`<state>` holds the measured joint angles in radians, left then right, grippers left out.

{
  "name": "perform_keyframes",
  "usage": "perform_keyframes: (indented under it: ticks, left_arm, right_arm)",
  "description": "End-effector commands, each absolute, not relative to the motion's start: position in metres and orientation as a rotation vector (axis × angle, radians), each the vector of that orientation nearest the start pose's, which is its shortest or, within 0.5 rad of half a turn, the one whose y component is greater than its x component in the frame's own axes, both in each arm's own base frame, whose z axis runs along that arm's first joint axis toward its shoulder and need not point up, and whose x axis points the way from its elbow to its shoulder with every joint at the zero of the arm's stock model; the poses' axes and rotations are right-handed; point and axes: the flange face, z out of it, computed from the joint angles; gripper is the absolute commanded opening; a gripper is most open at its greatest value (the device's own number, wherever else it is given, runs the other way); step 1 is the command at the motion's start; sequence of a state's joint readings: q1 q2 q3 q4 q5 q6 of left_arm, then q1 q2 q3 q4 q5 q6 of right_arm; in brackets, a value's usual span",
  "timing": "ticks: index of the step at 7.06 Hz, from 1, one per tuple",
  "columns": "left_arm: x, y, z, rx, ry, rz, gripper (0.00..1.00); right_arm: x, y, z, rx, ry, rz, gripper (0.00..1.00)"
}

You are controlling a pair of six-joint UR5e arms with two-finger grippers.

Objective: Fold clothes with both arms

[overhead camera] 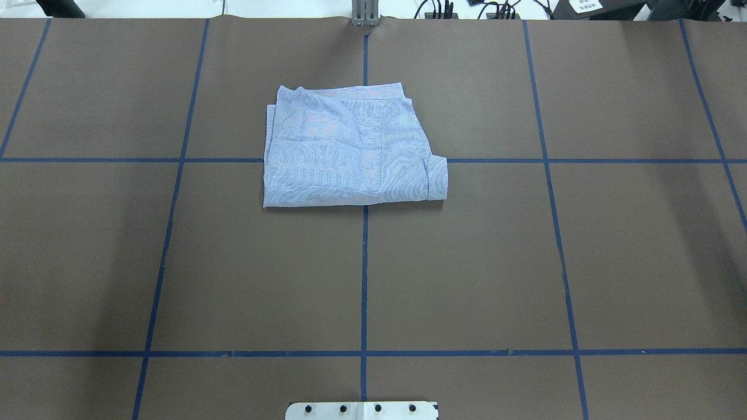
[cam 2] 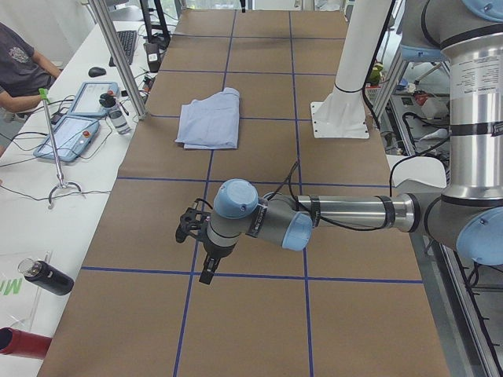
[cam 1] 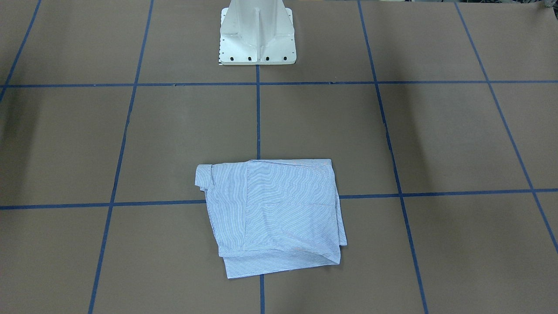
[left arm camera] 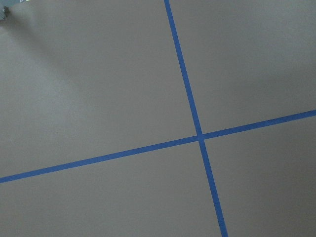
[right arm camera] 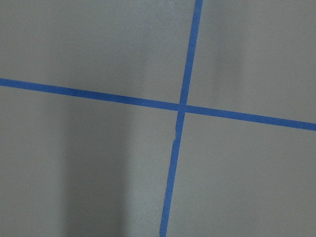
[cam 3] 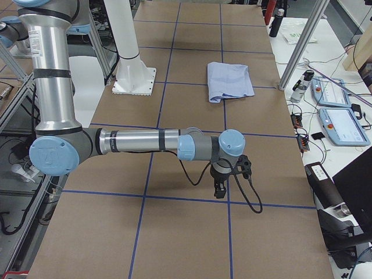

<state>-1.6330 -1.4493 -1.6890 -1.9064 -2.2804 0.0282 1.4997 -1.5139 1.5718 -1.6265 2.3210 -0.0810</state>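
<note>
The clothes are one light-blue striped shirt [cam 1: 274, 213] [overhead camera: 350, 149], folded into a rough rectangle and lying flat on the brown table. It sits across a blue tape line on the far side from the robot's base. The side views show the shirt [cam 2: 211, 122] [cam 3: 229, 81] far from both arms. My left gripper [cam 2: 206, 271] hangs low over the table near its left end. My right gripper [cam 3: 220, 190] hangs low near the right end. Neither touches the shirt, and I cannot tell whether they are open or shut. Both wrist views show only bare table and tape.
The white pedestal base [cam 1: 257, 35] [overhead camera: 362, 410] stands at the robot's edge. Beyond the far edge are teach pendants [cam 2: 75, 129] [cam 3: 337, 122], a metal post [cam 2: 118, 55], a dark bottle [cam 2: 47, 276] and a seated person [cam 2: 20, 67].
</note>
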Motion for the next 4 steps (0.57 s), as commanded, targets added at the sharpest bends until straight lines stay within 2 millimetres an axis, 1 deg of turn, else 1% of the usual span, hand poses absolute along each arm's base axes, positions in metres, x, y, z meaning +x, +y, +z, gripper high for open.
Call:
perform_keyframes:
  ticks: [1,2,4]
  left_arm:
    - [-0.0973,-0.455,0.6265,0.344,0.687,0.081,1.0]
    - [-0.0972,-0.4543,0.6258,0.343,0.688,0.078,1.0]
    - [-0.0965,-0.4545,0.6256,0.344,0.688,0.08,1.0]
  right_arm:
    - [0.0289,-0.5181,0.6375,0.004,-0.751,-0.145,1.0]
    - [0.029,-0.5171,0.6405,-0.002,-0.751,-0.142,1.0]
    - [0.0283,-0.5175,0.6382,0.003,-0.749,-0.146,1.0]
